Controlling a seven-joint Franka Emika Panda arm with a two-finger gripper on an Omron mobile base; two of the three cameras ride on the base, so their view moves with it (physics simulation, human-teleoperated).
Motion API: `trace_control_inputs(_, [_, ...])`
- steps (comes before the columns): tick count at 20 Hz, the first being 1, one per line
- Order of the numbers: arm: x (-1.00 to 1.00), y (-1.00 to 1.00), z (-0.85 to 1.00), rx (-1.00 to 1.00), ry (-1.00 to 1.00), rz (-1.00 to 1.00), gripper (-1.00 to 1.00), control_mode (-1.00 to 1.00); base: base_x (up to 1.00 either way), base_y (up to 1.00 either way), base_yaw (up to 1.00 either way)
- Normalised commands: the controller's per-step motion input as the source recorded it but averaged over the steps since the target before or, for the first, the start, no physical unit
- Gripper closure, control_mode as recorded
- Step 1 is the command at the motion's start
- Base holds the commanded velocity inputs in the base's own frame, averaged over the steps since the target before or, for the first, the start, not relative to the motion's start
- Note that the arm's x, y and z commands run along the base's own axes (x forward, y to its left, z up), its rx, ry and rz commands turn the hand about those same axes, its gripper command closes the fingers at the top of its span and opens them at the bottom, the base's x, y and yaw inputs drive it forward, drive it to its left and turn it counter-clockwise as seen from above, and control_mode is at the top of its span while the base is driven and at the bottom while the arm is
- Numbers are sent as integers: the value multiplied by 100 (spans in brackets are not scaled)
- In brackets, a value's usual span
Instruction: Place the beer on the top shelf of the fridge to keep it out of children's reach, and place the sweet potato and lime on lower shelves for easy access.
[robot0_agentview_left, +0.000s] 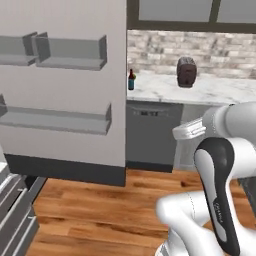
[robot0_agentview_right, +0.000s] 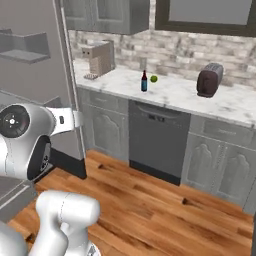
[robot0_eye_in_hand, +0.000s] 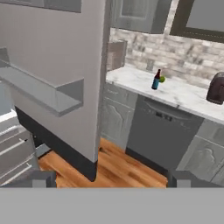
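The beer (robot0_agentview_right: 144, 81) stands upright on the marble tabletop (robot0_agentview_right: 180, 95), its long axis vertical with the thin neck pointing up, nearer the front edge than the back wall and roughly above the left edge of the dishwasher (robot0_agentview_right: 157, 142) below. The lime (robot0_agentview_right: 154, 78) sits just beside it on the toaster (robot0_agentview_right: 209, 80) side, so close that in the hand view it peeks out from behind the bottle. The pincer (robot0_eye_in_hand: 111, 179) is released, its two dark tips spread wide at the bottom of the hand view, grasping nothing, and it hangs well apart from the tabletop, out over the wood floor (robot0_agentview_right: 150, 205) beside the open fridge door (robot0_eye_in_hand: 57, 70). From the pincer the bottle lies ahead and somewhat toward the toaster side, higher in the hand view than the tips. The sweet potato cannot be made out in these pictures. In my judgement the coming reach turns on closing that wide gap toward the tabletop and meeting the bottle's body from the front with the tips either side of its upright axis, keeping off the lime tucked beside it.
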Motion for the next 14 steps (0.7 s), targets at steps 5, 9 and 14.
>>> trace_control_inputs(5, [0,0,0,0,0,0,-100,100,46,-73,-29])
trace_control_inputs(9, [0,0,0,0,0,0,-100,100,59,-55,-9])
trace_control_inputs(14, [0,0,0,0,0,0,-100,100,87,-13,0])
